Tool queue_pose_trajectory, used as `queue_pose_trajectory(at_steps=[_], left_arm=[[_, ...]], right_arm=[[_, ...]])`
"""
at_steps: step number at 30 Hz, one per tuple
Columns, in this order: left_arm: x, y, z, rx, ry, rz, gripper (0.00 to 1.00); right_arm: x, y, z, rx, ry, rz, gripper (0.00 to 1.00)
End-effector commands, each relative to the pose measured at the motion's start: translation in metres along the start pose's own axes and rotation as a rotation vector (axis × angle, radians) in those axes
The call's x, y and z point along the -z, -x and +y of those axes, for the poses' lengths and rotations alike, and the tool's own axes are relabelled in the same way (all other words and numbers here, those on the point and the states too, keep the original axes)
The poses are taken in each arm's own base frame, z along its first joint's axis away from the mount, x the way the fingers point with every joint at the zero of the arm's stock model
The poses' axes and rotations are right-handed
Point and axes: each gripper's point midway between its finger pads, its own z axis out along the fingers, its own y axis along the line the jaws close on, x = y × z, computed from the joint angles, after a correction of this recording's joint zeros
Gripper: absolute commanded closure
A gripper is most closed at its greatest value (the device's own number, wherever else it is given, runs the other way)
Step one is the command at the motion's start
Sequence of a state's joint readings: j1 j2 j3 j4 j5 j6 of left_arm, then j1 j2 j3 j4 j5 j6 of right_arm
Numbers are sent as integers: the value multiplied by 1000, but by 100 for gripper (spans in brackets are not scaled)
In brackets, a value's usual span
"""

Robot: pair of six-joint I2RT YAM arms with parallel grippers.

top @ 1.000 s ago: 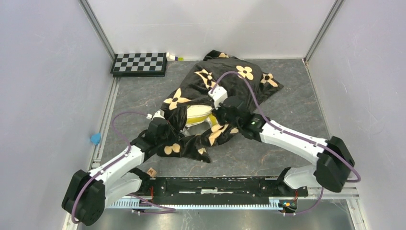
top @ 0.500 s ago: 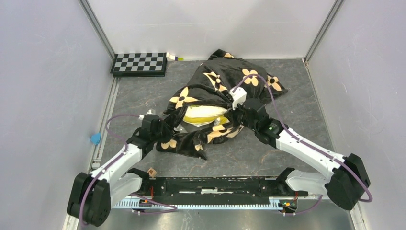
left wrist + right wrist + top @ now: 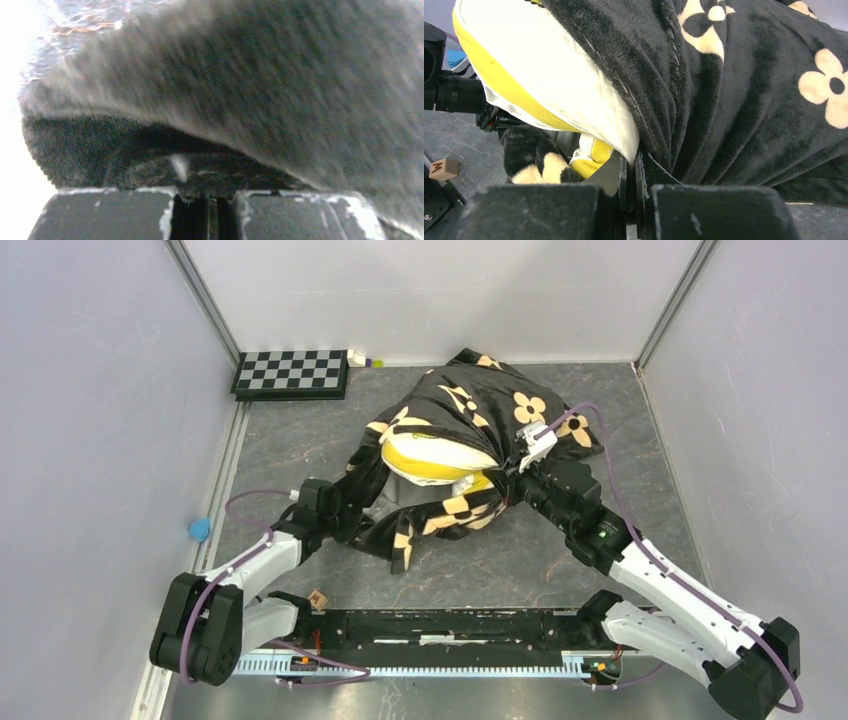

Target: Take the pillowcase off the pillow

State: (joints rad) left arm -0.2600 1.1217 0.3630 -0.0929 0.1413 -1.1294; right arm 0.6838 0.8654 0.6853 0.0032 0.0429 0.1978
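Observation:
The black pillowcase [image 3: 470, 415] with tan flowers lies bunched over the pillow [image 3: 432, 458], whose cream face and yellow band bulge out of the open mouth at the front. My left gripper [image 3: 347, 516] is shut on the pillowcase's front-left flap. In the left wrist view blurred dark fabric [image 3: 280, 90] fills the frame and a tuft sits in the shut left gripper [image 3: 206, 194]. My right gripper [image 3: 512, 472] is shut at the pillow's right corner. In the right wrist view the right gripper [image 3: 631, 167] pinches white pillow cloth [image 3: 574, 85] right beside the pillowcase hem [image 3: 724, 100].
A black-and-white checkerboard [image 3: 291, 372] lies at the back left with a small white-and-yellow object [image 3: 362, 360] beside it. A small wooden cube [image 3: 318, 599] sits near the front rail [image 3: 450, 630]. A blue object [image 3: 200, 529] lies beyond the left edge. Walls stand close on three sides.
My right gripper has swung to the right, taking pillow and pillowcase bulk along. More of the cream-and-yellow pillow shows. My left gripper has barely moved.

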Motion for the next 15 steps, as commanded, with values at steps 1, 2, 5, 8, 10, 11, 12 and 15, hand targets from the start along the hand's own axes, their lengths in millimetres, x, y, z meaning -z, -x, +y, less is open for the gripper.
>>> queue_pose_trajectory(at_steps=[1,2,5,8,10,11,12,15], left_arm=[[4,20,-5,-199,56,-106,90],[9,20,-17,-231,35,-122,89],[28,14,-47,-328,-38,-158,84],[44,9,-59,-401,-90,-153,73],[55,6,-66,-442,-140,-150,65],[60,5,-68,-449,-154,-149,57],[66,4,-72,-453,-180,-147,51],[90,-9,-89,-456,-310,-108,34]], right_arm=[[1,81,-2,-42,-5,-254,100],[-3,81,4,-55,29,-246,100],[-11,81,21,-102,116,-250,100],[-16,80,26,-123,147,-249,100],[-21,76,27,-123,152,-230,100],[-23,72,27,-123,155,-217,100],[-26,68,27,-121,155,-207,100],[-32,55,29,-121,165,-173,100]])
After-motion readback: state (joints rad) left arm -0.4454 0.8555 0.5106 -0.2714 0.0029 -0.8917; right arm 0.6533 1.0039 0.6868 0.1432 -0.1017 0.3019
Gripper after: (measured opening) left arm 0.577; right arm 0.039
